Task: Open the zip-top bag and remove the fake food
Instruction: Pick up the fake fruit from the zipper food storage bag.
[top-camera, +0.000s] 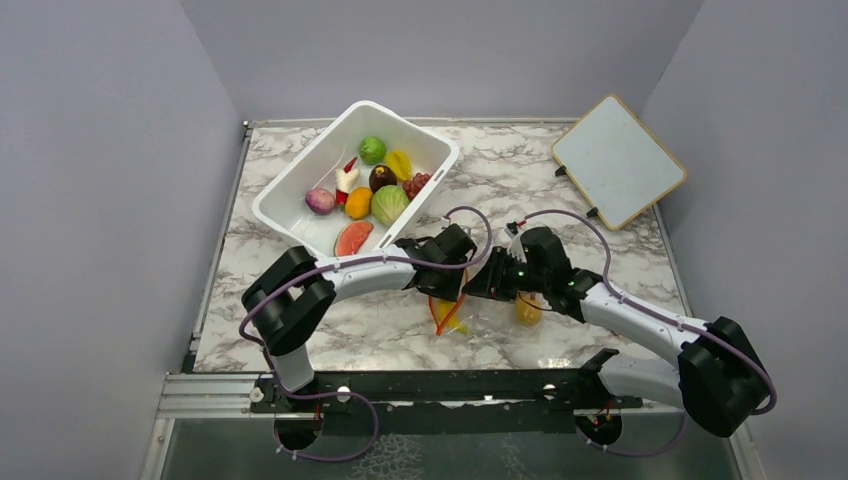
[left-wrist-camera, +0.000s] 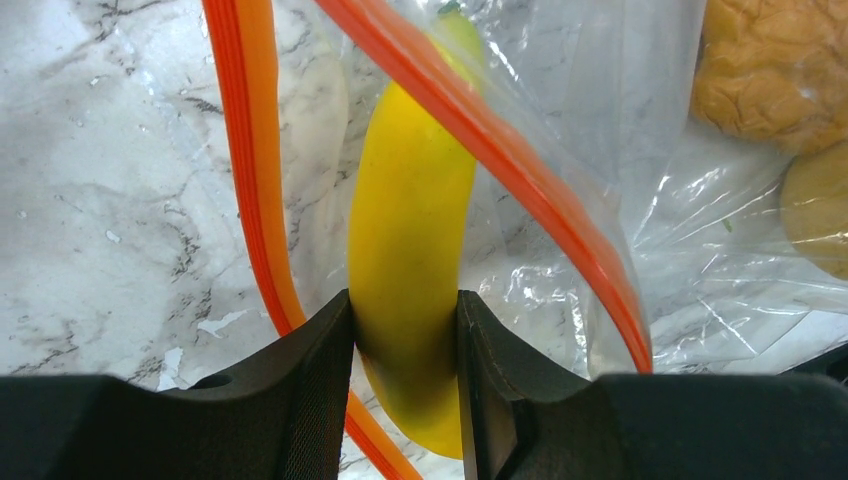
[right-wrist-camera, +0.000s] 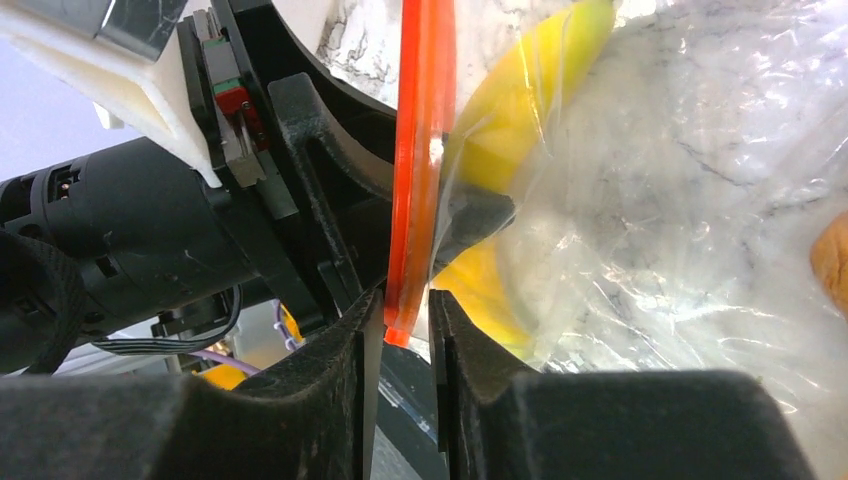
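Note:
The clear zip-top bag lies on the marble table in front of both arms, its orange-red zip strip open in two lines. My left gripper is shut on the yellow banana, which sticks out through the bag's mouth. My right gripper is closing on the end of the zip strip, right beside the left gripper's fingers. Two round orange fruits lie inside the bag; one shows in the top view. The banana shows behind the plastic.
A white tub at the back left holds a watermelon slice, an orange fruit, a red-and-white piece, a cabbage, a lime, an onion and grapes. A white board leans at the back right.

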